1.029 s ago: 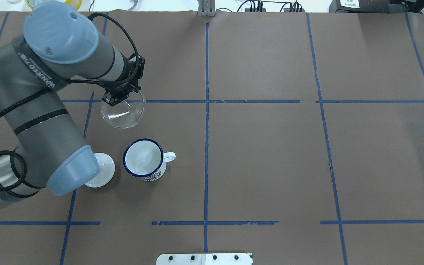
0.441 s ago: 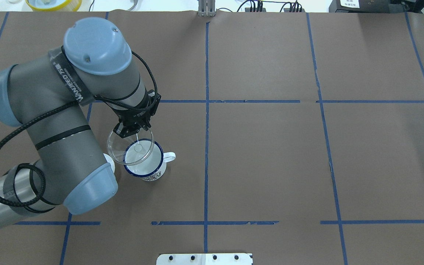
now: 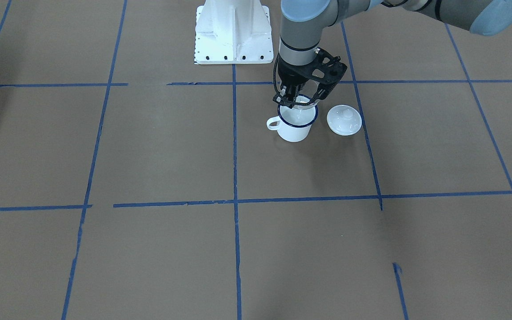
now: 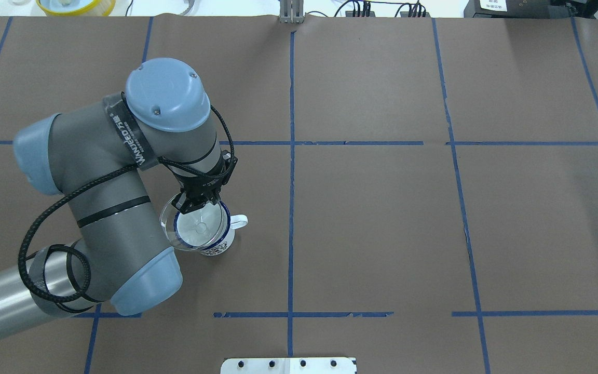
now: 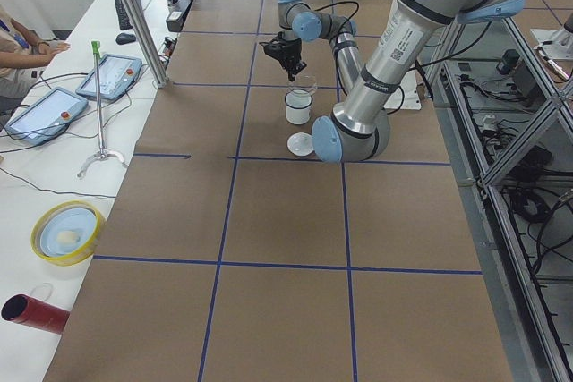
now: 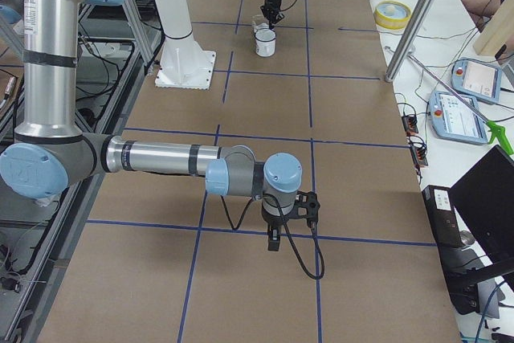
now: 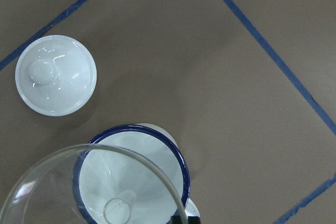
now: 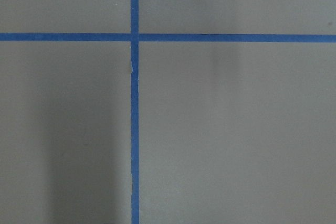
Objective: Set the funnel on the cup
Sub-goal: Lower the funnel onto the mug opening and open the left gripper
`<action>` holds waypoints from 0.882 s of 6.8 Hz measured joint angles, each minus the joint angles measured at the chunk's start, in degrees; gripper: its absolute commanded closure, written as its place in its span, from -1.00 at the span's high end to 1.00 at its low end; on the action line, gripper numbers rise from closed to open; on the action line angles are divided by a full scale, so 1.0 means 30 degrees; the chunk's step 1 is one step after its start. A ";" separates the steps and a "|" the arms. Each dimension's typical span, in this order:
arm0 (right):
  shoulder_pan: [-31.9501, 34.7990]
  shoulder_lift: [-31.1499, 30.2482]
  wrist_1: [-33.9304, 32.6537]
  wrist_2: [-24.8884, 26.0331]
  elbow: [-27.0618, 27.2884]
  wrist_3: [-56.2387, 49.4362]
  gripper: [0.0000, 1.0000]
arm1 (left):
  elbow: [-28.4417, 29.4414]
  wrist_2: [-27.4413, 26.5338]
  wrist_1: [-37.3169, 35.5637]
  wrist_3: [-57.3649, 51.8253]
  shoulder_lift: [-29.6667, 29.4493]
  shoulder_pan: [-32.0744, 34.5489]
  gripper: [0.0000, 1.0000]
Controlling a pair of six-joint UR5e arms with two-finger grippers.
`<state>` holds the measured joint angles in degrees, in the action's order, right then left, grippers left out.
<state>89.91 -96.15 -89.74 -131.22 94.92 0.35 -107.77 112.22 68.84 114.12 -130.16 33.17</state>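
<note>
The white enamel cup with a dark-blue rim stands left of the table's middle, handle pointing right. My left gripper is shut on the far rim of the clear funnel and holds it just over the cup's mouth. In the left wrist view the funnel's stem is inside the cup's rim while its cone hangs a little off to one side. The front view shows the funnel low over the cup. My right gripper hangs over bare table far away; it is wide open.
A white domed lid with a knob lies on the table close beside the cup; it also shows in the left wrist view. The overhead view hides it under my left arm. The white robot base stands behind.
My left gripper has carried the funnel from the far side of the cup toward the robot and lowered it until it is over the cup's mouth.
</note>
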 measured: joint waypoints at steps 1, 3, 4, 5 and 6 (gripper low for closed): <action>0.0001 0.0001 0.0000 0.0000 0.0000 0.0000 1.00 | 0.0417 -0.0042 0.0065 -0.0447 -0.0059 -0.0106 -1.00; 0.0000 0.0000 0.0000 0.0000 0.0000 0.0000 1.00 | 0.1505 -0.0077 0.0686 -0.0998 -0.0175 -0.0130 -1.00; -0.0001 0.0001 0.0000 0.0000 0.0001 0.0000 1.00 | 0.1882 -0.0081 0.1000 -0.1063 -0.0201 -0.0141 -1.00; 0.0000 0.0000 0.0001 0.0000 0.0000 -0.0001 1.00 | 0.2020 -0.0097 0.1130 -0.1092 -0.0251 -0.0149 -1.00; 0.0000 0.0001 0.0000 0.0000 0.0000 0.0000 1.00 | 0.2073 -0.0122 0.1174 -0.1111 -0.0304 -0.0154 -0.88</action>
<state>89.91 -96.15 -89.74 -131.22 94.92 0.35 -101.55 111.86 72.36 110.78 -131.07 32.71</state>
